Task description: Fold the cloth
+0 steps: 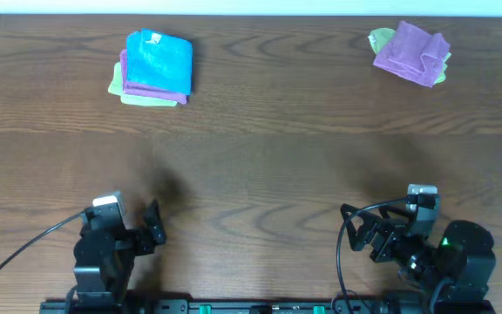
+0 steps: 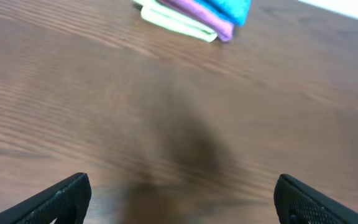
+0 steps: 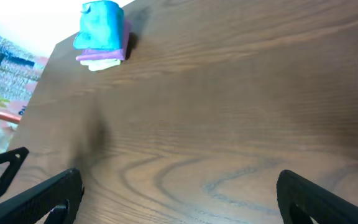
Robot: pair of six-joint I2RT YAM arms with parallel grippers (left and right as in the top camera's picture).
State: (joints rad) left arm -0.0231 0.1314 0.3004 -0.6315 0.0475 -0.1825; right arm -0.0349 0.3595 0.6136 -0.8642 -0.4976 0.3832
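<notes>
The sky-blue cloth (image 1: pixel 159 59) lies folded on top of a stack at the table's back left, over a purple cloth (image 1: pixel 127 77) and a yellow-green cloth (image 1: pixel 146 98). It also shows at the top of the left wrist view (image 2: pixel 232 9) and in the right wrist view (image 3: pixel 103 25). My left gripper (image 1: pixel 152 225) is open and empty near the front edge, far from the stack; its fingers frame bare wood in the left wrist view (image 2: pixel 179 199). My right gripper (image 1: pixel 362 234) is open and empty at the front right; it also shows in the right wrist view (image 3: pixel 179 199).
A crumpled purple cloth (image 1: pixel 411 52) lies over a yellow-green cloth (image 1: pixel 378 38) at the back right. The wooden table (image 1: pixel 260 148) stretches between the two piles and the arm bases. Cables run along the front edge.
</notes>
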